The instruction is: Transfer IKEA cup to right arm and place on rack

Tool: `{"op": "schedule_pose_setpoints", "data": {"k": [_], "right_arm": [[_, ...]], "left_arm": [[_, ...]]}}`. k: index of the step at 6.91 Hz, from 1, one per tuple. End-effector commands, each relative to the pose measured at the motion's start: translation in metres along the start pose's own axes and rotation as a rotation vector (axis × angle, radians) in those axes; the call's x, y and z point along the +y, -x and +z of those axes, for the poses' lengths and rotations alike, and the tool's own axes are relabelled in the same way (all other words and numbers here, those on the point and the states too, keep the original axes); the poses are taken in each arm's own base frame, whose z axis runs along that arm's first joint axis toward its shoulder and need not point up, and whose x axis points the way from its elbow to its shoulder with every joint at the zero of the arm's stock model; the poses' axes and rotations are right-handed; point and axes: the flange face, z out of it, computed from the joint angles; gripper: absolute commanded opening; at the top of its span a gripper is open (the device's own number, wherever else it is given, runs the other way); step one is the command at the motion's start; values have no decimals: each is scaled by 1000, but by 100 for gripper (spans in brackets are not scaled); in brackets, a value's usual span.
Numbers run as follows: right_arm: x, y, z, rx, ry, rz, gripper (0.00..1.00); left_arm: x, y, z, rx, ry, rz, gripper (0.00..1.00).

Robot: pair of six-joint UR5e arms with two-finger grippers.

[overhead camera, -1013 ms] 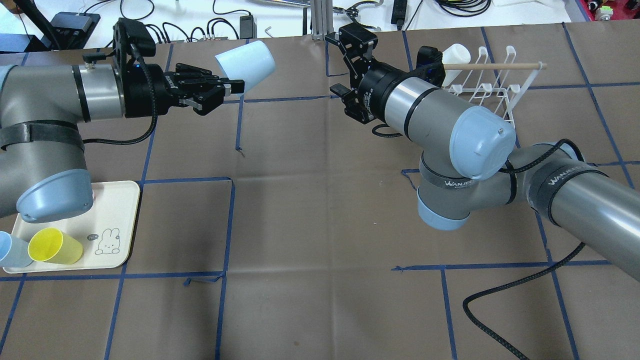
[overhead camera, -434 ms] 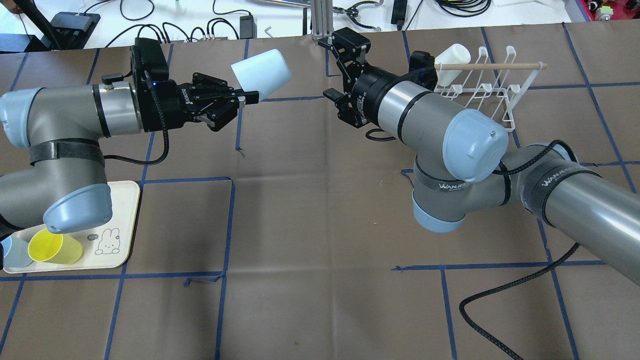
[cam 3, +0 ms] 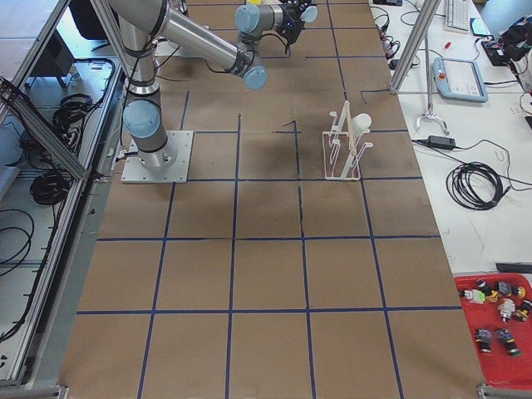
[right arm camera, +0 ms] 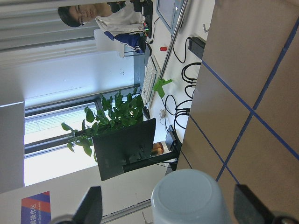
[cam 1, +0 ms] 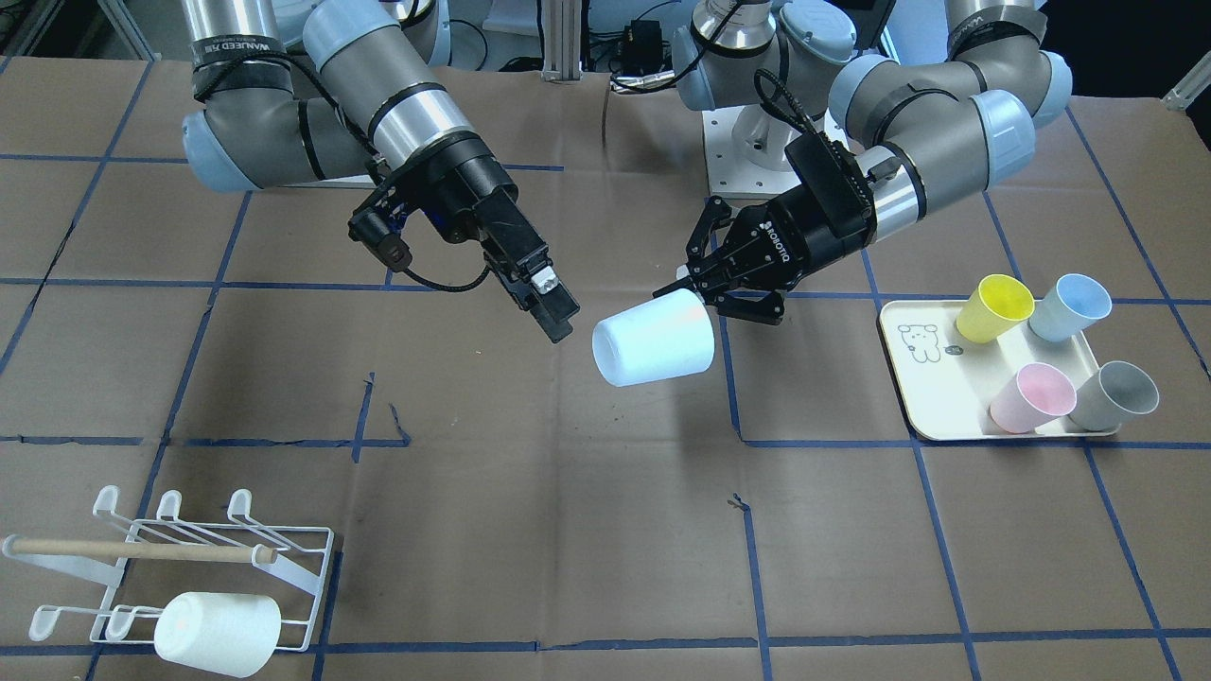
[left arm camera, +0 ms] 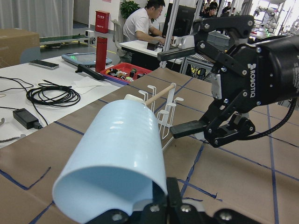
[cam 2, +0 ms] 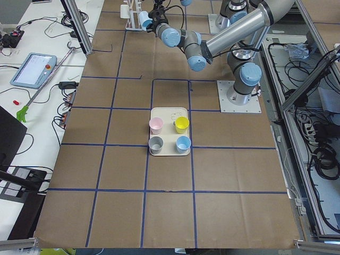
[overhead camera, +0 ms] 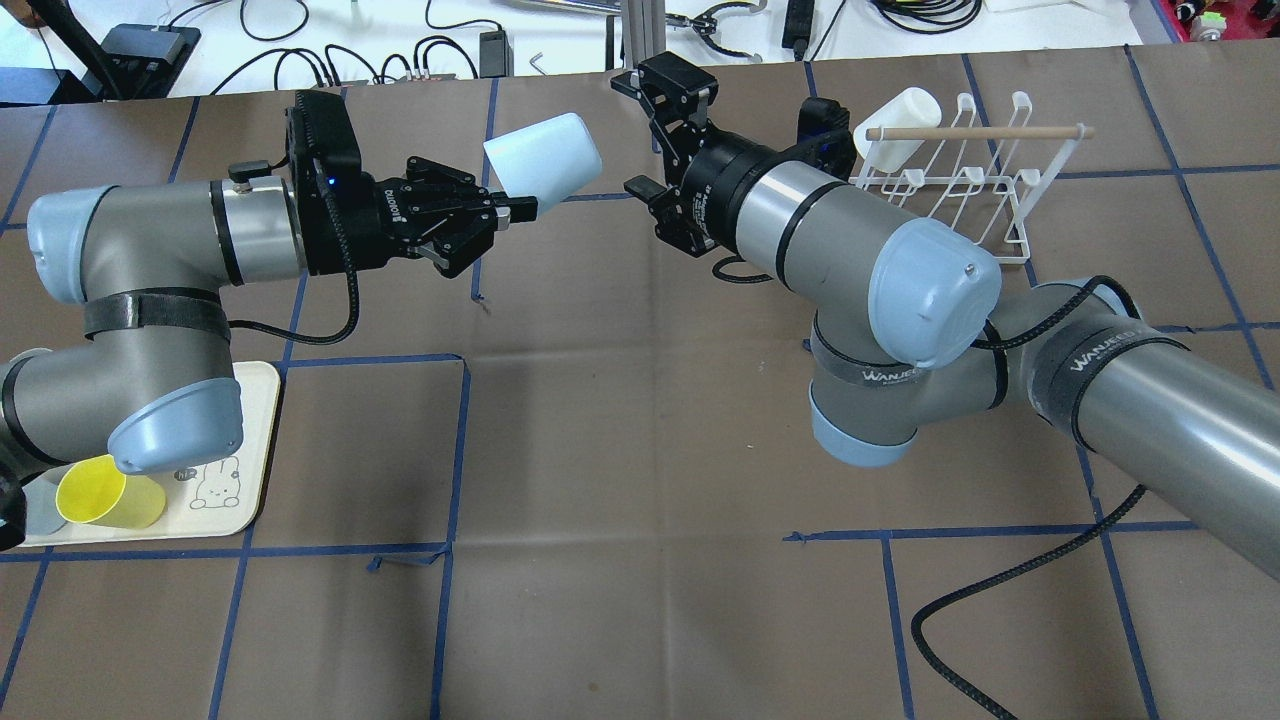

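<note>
One pale blue plastic IKEA cup (overhead camera: 543, 152), aloft sideways over the brown counter (overhead camera: 600, 450), rim pinched in the left gripper's (overhead camera: 512, 209) fingers. Carried nearer the right gripper (overhead camera: 630, 135) within the last second; its fingers spread wide, advancing too. Handover looks imminent; white wire rack (overhead camera: 960, 185) awaits beyond.

The IKEA cup (overhead camera: 543, 152) is plain pale blue; the left gripper (cam 1: 698, 295) is black with white ROBOTIQ lettering, the right gripper (overhead camera: 630, 133) black with a small white patch. The table (cam 1: 530, 492) is brown, gridded with blue tape. In the front-facing view the rack (cam 1: 293, 558) at eight o'clock is white with a light wooden dowel (cam 1: 142, 550) and a white cup (cam 1: 218, 632), and the cream tray (cam 1: 932, 388) at three o'clock, bearing a dark line-drawn rabbit, shows a yellow cup (cam 1: 993, 307), a blue cup (cam 1: 1069, 307), a pink cup (cam 1: 1031, 397) and a grey cup (cam 1: 1116, 395).
</note>
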Motion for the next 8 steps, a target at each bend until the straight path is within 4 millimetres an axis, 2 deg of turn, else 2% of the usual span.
{"op": "schedule_pose_setpoints", "data": {"k": [1,2,3,5,8], "right_arm": [[6,-4,0,6,-62,-16,95],[7,-10,-2,33,-65,-8,96],[7,-19,-7,63,-79,0,96],[6,-9,-15,51,-128,-7,97],[19,-10,-9,60,-125,-12,97]], "left_arm": [[-8,-7,-1,-1,3,0,0],[-16,-12,-5,-11,3,-13,0],[-14,-8,-8,-54,55,-30,1],[-12,-8,-8,-81,91,-70,1],[-4,-3,-3,-69,96,-74,1]]}}
